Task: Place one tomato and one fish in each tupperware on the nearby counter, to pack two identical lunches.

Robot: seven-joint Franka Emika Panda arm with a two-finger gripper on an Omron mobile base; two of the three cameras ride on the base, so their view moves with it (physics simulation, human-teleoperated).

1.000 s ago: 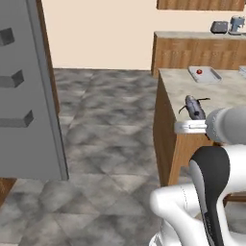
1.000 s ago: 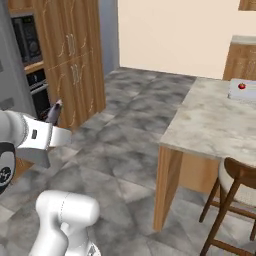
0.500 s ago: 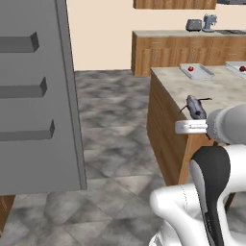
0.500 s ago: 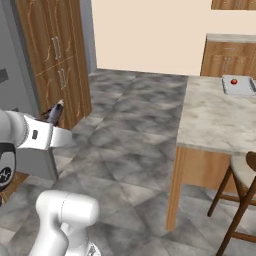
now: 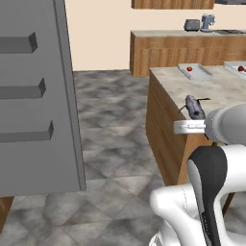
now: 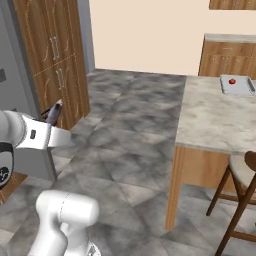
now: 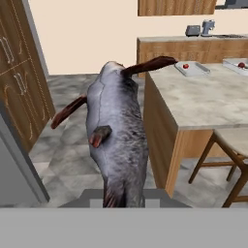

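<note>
Grey, plump-bodied fish w/ dark-red fins (image 7: 117,140) stood upright in the two-finger gripper (image 5: 194,114), claw pinched tight on its tail end, held in mid-air beside the near edge of the beige-grey marbled stone counter (image 6: 215,120). Two flat grey rectangular tupperware trays sat far along that top, nearer one (image 5: 194,71) holding a small round red tomato (image 5: 190,68); 2nd tray (image 5: 239,67) just past it, also w/ a red tomato (image 5: 241,68). Wooden stool (image 6: 242,192) tucked at counter's side.
</note>
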